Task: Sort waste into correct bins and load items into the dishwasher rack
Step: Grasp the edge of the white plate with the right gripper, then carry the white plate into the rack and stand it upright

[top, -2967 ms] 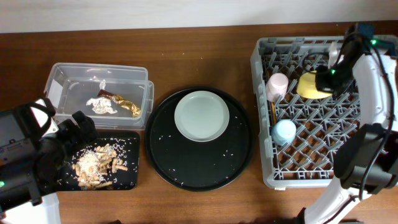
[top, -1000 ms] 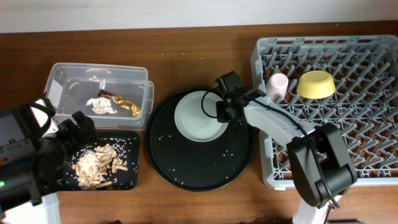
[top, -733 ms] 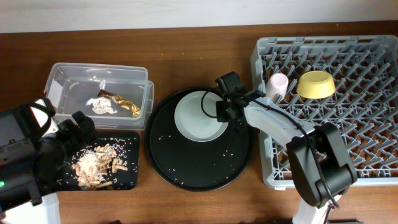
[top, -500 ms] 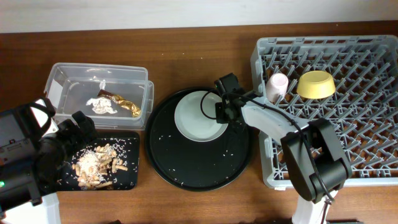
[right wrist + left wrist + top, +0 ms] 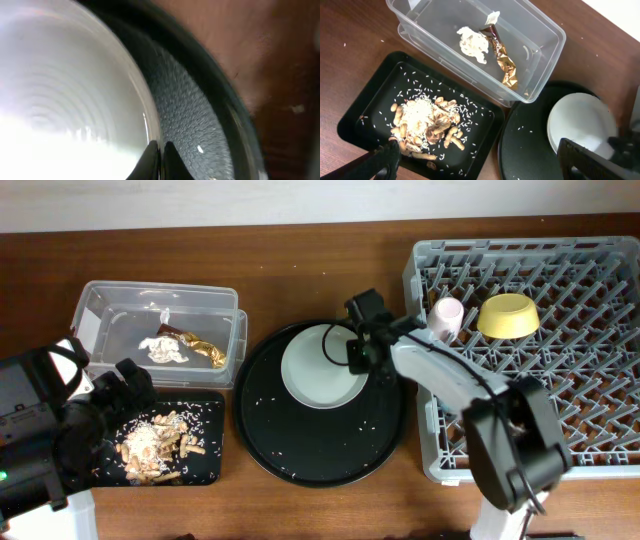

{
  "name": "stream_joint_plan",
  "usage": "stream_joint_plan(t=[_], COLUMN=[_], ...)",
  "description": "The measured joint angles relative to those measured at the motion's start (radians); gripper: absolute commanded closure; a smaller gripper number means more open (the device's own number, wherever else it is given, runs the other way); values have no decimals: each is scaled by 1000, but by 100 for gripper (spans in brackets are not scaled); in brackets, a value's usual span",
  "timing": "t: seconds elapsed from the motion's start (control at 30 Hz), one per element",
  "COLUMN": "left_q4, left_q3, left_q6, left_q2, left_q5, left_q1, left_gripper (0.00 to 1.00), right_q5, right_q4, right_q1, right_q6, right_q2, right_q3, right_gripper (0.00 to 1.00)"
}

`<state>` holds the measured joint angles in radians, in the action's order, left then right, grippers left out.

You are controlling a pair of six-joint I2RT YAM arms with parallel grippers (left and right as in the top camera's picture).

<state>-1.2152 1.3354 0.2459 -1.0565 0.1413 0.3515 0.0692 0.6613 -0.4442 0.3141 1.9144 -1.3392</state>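
Overhead: plate (image 5: pixel 318 370) flat, face up, on round tray (image 5: pixel 300 448); right hand (image 5: pixel 356 360) pinched shut on right rim; left hand (image 5: pixel 479 150) wide.

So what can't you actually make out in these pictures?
Overhead: the right arm covers a strip of the rack; what sits beneath is hidden.
Right wrist: blurred and very close, so whether the right gripper truly pinches the rim of the plate is unclear.
Overhead: the left arm hides the left edge of the black tray.
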Motion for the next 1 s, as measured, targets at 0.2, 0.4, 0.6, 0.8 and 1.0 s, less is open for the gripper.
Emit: stream_joint_plan(t=[0.2,0.4,0.6,0.8,1.0], left_q4=[-1,0,-1,-1,0], left_q3=[0,0,0,0,0], left_q6=[0,0,0,0,0], left_q2=[0,0,0,0,0], left_q5=[0,0,0,0,0], left_q1=[0,0,0,0,0], left_gripper=[1,1,1,1,1], right_q5=[134,530,826,886,853], right_q4=[278,470,537,539,558], right_q1=[0,3,78,281,462], right_q6=[-158,-362,-642,-759,-789], right_q2=[-253,-504,-578,-552,-452], right_q3=[-199,-273,-273,-273,-273], right_gripper=[96,96,96,96,96])
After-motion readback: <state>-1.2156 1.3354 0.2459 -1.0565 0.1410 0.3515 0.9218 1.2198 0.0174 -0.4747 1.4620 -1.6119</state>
